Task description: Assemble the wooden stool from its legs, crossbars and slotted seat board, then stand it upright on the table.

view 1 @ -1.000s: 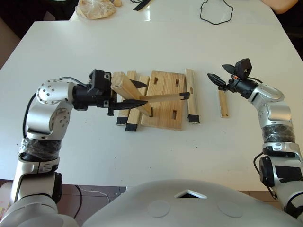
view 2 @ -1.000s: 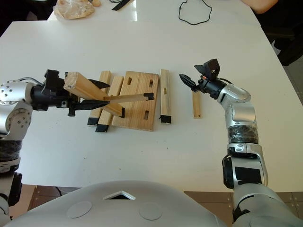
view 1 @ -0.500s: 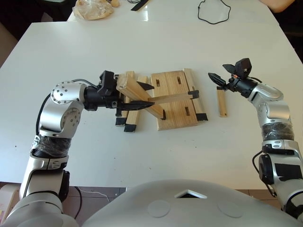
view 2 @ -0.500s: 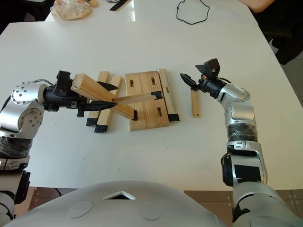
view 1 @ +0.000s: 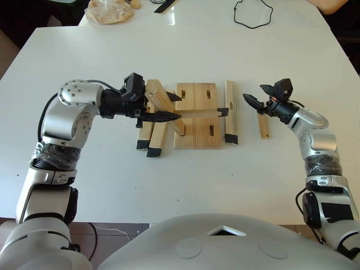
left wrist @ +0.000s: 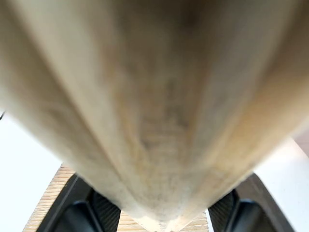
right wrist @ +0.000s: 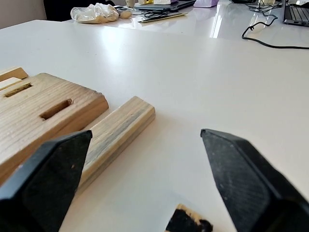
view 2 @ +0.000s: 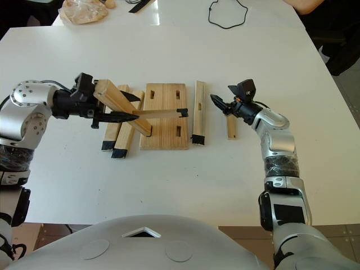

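Wooden seat board [view 1: 197,130] lies flat mid-table [view 1: 169,50], loose legs [view 1: 154,135] either side: assembly barely begun, I'd say. Left gripper [view 1: 163,107] clamps a leg [view 1: 159,97], crossbar [view 1: 199,113] jutting over the board; right gripper [view 1: 252,91] gapes open above a short crossbar [view 1: 264,126].

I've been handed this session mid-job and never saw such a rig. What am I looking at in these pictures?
This is a humanoid robot with two arms, each ending in a two-fingered claw. Two pictures come from its head, looking down on a white table; two come from cameras on its wrists. The left claw grips a wooden leg, with a thin crossbar jutting from it over the slotted seat board. Two legs lie left of the board, a third leg right of it. The right claw is open, near a short crossbar.
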Action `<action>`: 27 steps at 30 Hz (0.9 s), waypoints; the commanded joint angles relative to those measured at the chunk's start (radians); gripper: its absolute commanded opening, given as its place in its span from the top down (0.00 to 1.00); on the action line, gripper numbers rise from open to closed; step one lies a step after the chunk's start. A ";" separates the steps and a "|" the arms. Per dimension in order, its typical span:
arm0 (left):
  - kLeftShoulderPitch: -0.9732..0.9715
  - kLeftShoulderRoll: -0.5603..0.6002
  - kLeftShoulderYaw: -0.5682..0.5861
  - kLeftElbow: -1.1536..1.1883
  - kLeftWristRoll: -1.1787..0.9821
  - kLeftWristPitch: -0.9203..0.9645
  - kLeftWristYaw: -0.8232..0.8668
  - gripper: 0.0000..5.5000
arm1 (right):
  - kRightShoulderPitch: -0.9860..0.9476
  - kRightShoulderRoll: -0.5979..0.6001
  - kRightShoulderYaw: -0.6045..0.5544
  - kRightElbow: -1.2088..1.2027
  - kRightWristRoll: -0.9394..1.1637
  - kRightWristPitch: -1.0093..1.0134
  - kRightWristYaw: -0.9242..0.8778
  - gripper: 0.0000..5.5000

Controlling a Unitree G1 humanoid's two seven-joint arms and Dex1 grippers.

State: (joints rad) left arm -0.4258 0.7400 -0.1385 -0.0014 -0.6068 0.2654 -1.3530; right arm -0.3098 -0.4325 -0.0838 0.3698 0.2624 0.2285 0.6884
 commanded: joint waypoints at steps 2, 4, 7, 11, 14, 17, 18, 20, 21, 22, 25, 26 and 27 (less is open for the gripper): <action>0.051 0.045 -0.058 0.008 0.089 0.106 0.019 0.63 | 0.033 0.029 -0.011 -0.052 0.009 0.016 -0.042 0.24; 0.068 0.048 -0.075 0.001 0.111 0.103 0.024 0.63 | 0.049 0.042 -0.012 -0.070 0.013 0.019 -0.058 0.24; 0.100 0.052 -0.113 0.002 0.160 0.074 0.026 0.63 | 0.067 0.062 -0.013 -0.088 0.018 0.025 -0.079 0.24; 0.127 0.054 -0.188 0.024 0.233 0.007 0.006 0.63 | 0.075 0.090 0.003 -0.076 0.004 0.012 -0.103 0.24; 0.130 0.057 -0.226 0.052 0.270 -0.032 0.003 0.63 | 0.073 0.112 0.012 -0.078 0.001 0.011 -0.114 0.24; 0.147 0.070 -0.255 0.093 0.314 -0.089 0.009 0.63 | 0.079 0.125 0.017 -0.079 -0.003 0.011 -0.124 0.24; 0.152 0.072 -0.259 0.102 0.317 -0.097 0.012 0.63 | 0.082 0.127 0.016 -0.079 -0.004 0.012 -0.126 0.24; 0.157 0.071 -0.259 0.112 0.311 -0.110 0.018 0.63 | 0.088 0.134 0.016 -0.075 -0.006 0.012 -0.133 0.24; 0.155 0.067 -0.257 0.115 0.304 -0.115 0.022 0.63 | 0.093 0.139 0.016 -0.071 -0.007 0.011 -0.139 0.24; 0.154 0.065 -0.255 0.114 0.295 -0.119 0.022 0.63 | 0.097 0.145 0.018 -0.068 -0.010 0.009 -0.144 0.24; 0.150 0.056 -0.248 0.115 0.274 -0.142 0.019 0.63 | 0.111 0.158 0.023 -0.067 -0.013 0.005 -0.156 0.24; 0.154 0.050 -0.235 0.105 0.256 -0.147 0.025 0.63 | 0.112 0.160 0.023 -0.067 -0.014 0.005 -0.159 0.24; 0.156 0.039 -0.216 0.092 0.232 -0.148 0.042 0.63 | 0.111 0.160 0.021 -0.065 -0.014 0.005 -0.161 0.24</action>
State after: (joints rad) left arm -0.4018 0.7459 -0.2447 0.0039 -0.5703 0.0536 -1.3326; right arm -0.2153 -0.2827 -0.0709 0.2973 0.2657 0.2370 0.5489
